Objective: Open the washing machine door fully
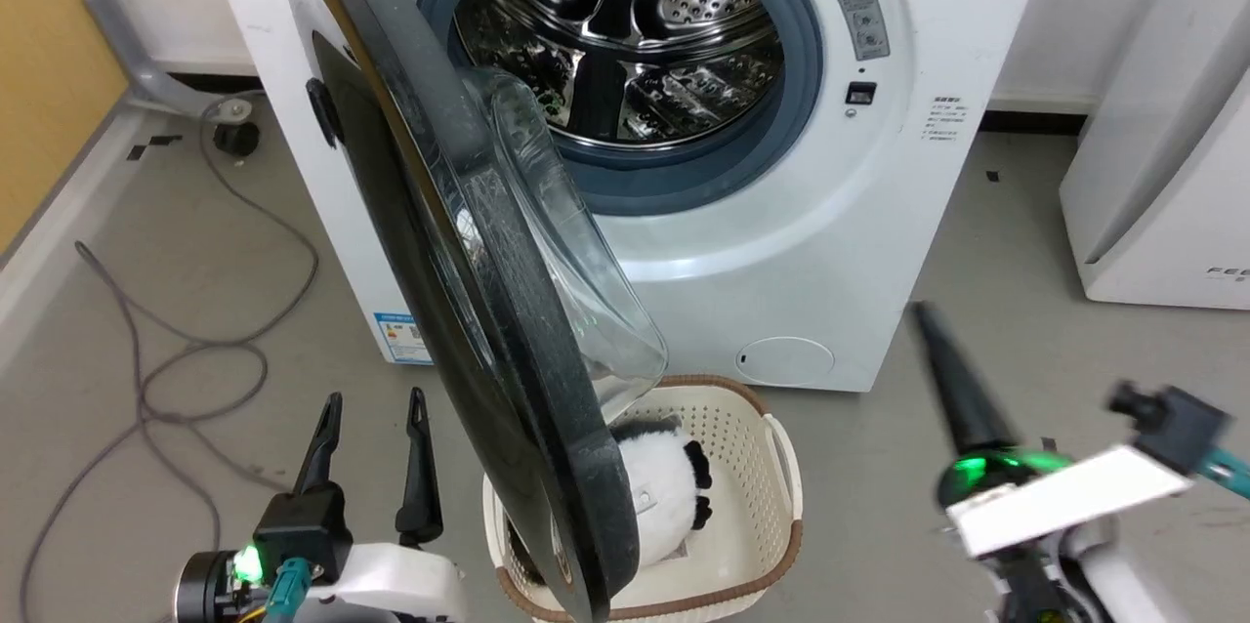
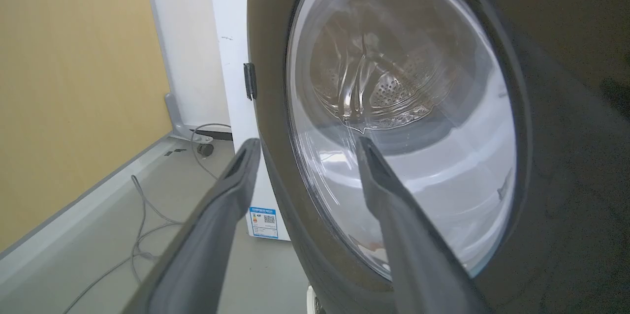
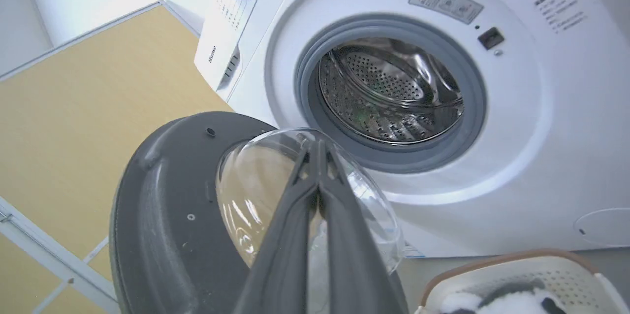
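Washing machine door (image 1: 469, 291) swung out from the washing machine (image 1: 781, 242), hinged on its left side, roughly square to its front, drum uncovered. My left gripper (image 1: 376, 398) low before the machine, by the door's black outer face, fingers apart, empty. My right gripper (image 3: 320, 146) facing the machine's front, fingers pressed together, empty.

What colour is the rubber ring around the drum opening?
The rubber ring is blue-grey, clearest in the head view.
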Motion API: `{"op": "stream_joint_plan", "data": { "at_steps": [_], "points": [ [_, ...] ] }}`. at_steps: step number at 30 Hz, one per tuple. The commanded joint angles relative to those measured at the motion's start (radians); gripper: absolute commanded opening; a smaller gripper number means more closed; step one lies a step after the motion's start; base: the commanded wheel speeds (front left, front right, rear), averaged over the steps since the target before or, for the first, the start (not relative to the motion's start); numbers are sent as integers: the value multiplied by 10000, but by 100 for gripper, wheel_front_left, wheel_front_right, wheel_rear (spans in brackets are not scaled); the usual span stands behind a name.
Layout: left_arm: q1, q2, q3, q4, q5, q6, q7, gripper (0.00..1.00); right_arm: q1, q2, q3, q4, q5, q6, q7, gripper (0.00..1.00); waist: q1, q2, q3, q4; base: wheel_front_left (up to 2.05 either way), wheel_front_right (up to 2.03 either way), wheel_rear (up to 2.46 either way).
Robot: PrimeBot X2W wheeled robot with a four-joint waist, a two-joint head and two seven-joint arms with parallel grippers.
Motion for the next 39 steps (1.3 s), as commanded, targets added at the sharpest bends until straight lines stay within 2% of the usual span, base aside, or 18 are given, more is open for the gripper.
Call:
{"op": "stream_joint_plan", "data": {
  "at_steps": [1, 5, 9, 12, 16, 17, 20, 26, 27, 28, 39],
  "points": [
    [185, 8, 52, -18, 92, -12, -55, 100, -29, -176, -230, 315, -878, 14, -599, 0, 1, -1, -52, -59, 0, 0, 0],
    [254, 8, 124, -52, 116, -13, -55, 100, 7, 203, -1547, 405, -2808, 14, -860, 0, 1, -1, -102, -165, 0, 0, 0],
    [289, 8, 193, -106, 130, -7, -55, 100, 336, 765, -2948, -534, -5952, 14, -867, 0, 1, -1, -91, -274, 0, 0, 0],
    [298, 8, 226, -133, 149, -5, -55, 100, 700, 1093, -3400, -1160, -8261, 14, -869, 0, 1, -1, -70, -360, 0, 0, 0],
    [285, 8, 235, -132, 162, -13, -55, 100, 1228, 1340, -3649, -1428, -10460, 14, -870, 0, 1, -1, -50, -428, 0, 0, 0],
    [274, 8, 229, -127, 159, -16, -55, 100, 1393, 1425, -3721, -1447, -10807, 14, -870, 0, 1, -1, -50, -429, 0, 0, 0],
    [251, 8, 221, -117, 159, -21, -55, 100, 1860, 1735, -4092, -1331, -10915, 14, -870, 0, 1, -1, -53, -432, 0, 0, 0],
    [187, 8, 276, -76, 183, -41, -55, 100, 2528, 1893, -4217, -733, -11153, 14, -871, 0, 1, -1, -55, -427, 0, 0, 0],
    [188, 8, 288, -71, 179, -40, -55, 100, 2589, 1906, -4180, -612, -11027, 14, -871, 37, 1, -1, -58, -430, 0, 0, 0],
    [189, 8, 302, -64, 173, -41, -55, 100, 2625, 1915, -4119, -512, -10887, 14, -871, 100, 1, -1, -61, -436, 0, 0, 0],
    [216, 8, 319, -75, 32, 118, -55, 100, 2649, 1930, -3736, -343, -10538, 14, -871, 100, 1, -1, -122, -420, 0, 0, 0]
  ]
}}
